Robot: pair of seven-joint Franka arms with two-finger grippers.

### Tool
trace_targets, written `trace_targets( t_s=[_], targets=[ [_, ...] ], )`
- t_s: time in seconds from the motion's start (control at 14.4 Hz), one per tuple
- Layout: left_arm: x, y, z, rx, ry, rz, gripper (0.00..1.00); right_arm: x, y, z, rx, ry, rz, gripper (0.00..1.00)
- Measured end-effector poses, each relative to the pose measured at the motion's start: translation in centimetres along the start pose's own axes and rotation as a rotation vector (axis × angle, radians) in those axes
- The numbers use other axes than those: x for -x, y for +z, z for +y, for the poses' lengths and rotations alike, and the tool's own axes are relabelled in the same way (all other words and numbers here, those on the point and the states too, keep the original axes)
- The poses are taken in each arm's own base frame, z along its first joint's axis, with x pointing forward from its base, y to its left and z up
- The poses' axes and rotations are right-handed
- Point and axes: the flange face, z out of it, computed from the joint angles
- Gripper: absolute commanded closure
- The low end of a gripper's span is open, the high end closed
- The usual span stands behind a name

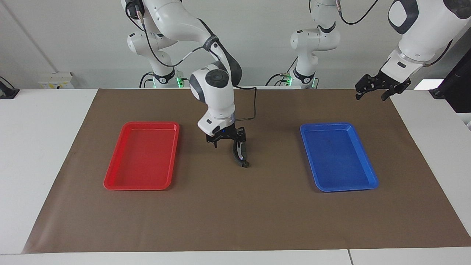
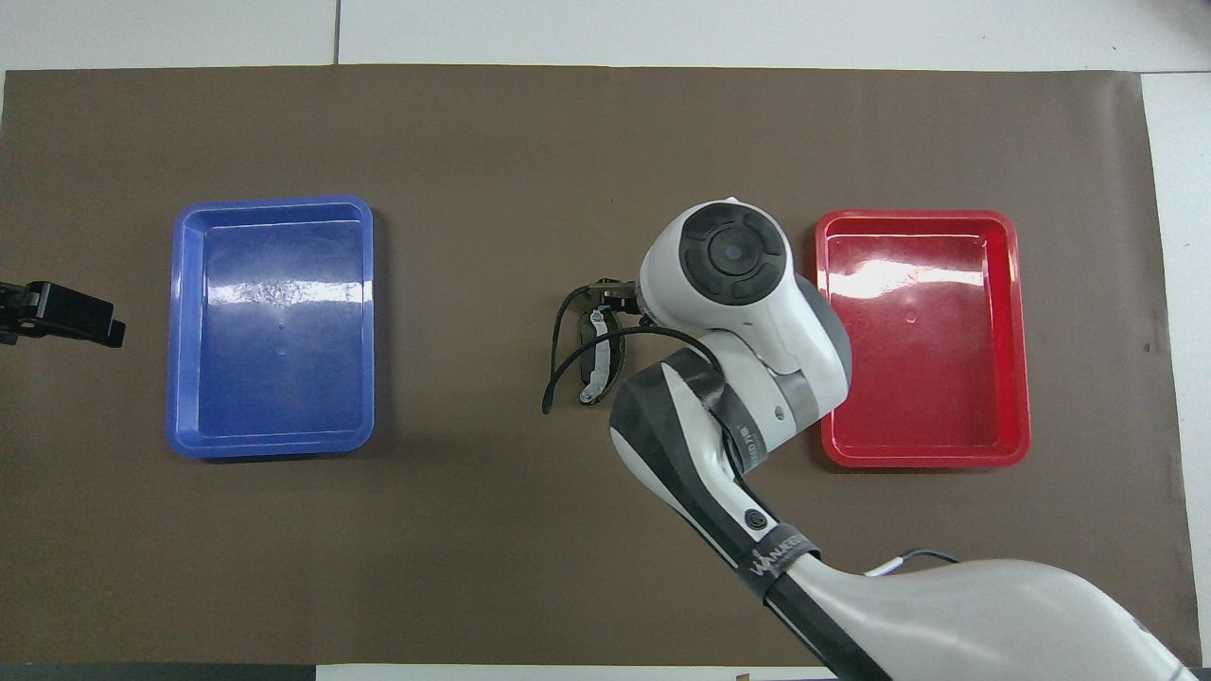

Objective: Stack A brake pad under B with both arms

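Observation:
A curved black crescent pad, B (image 1: 240, 154), with silvery-white patches lies on the brown mat between the two trays; it also shows in the overhead view (image 2: 596, 352). A dark grey-green edge (image 1: 244, 164) shows under its end farther from the robots; it may be the A brake pad, but I cannot tell them apart. My right gripper (image 1: 228, 143) hangs open just above the mat at the pad's end farther from the robots, one finger (image 1: 241, 137) right over it. My left gripper (image 1: 370, 96) waits open, raised over the mat's edge at the left arm's end.
A red tray (image 1: 110, 182) lies on the mat toward the right arm's end and a blue tray (image 1: 369, 173) toward the left arm's end; neither holds anything. A black cable (image 2: 553, 364) loops from the right wrist over the pad.

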Motion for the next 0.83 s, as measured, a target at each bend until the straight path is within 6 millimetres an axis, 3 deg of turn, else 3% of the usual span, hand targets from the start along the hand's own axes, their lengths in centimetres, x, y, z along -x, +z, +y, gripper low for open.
trace_targets(
  t_s=[0.14,0.28,0.62,0.83],
  targets=[
    [0.0,0.0,0.0,0.0,0.0,0.0,0.01,-1.8,-5.0,5.0,0.023,0.047,0.028,0.0],
    [0.0,0.0,0.0,0.0,0.0,0.0,0.01,-3.0,-8.6,9.7,0.049,0.073,0.046,0.0],
    [0.0,0.0,0.0,0.0,0.0,0.0,0.01,-4.8,-13.6,21.4,0.091,0.133,0.037,0.0],
    [0.0,0.0,0.0,0.0,0.0,0.0,0.01,-4.0,-15.8,25.5,0.112,0.163,0.0,0.0]
  ],
)
